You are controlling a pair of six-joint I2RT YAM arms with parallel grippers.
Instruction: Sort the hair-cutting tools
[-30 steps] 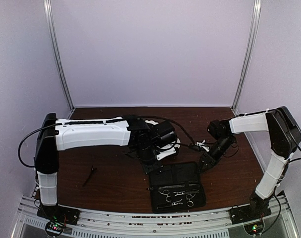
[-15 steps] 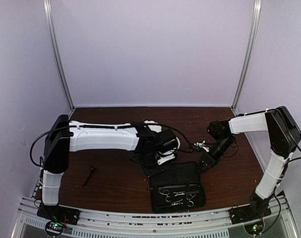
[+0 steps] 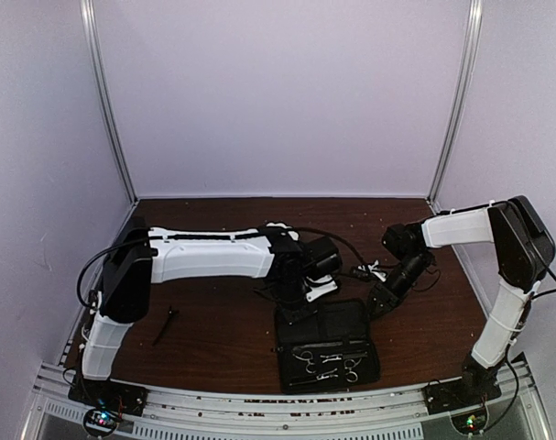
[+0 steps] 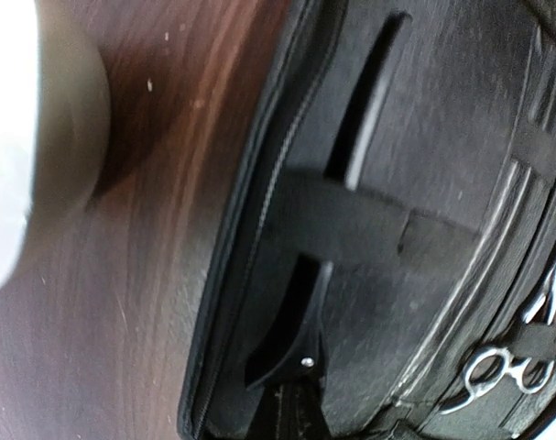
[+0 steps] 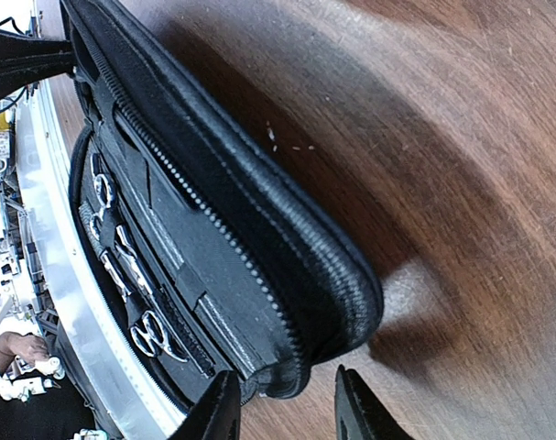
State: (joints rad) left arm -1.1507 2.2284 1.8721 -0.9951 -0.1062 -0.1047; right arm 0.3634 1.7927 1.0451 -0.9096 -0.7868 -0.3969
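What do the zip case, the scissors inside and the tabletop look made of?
The zip case looks like black leather or imitation leather, with a slight sheen: fine grain, toothed zipper along the edge. The scissors look like bright metal, probably steel: silvery rings with glints. The tabletop is dark brown wood or wood-look laminate, semi-gloss: grain streaks, soft reflections; cannot tell which.

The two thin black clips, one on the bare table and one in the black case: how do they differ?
The loose black stick-like clip lies on the brown wooden table, left of the black zip case; the second black clip sits inside that case, slid under an elastic strap. The loose clip is untouched; the left arm's fingers seem closed on the second clip's tail. Both are slim and black.
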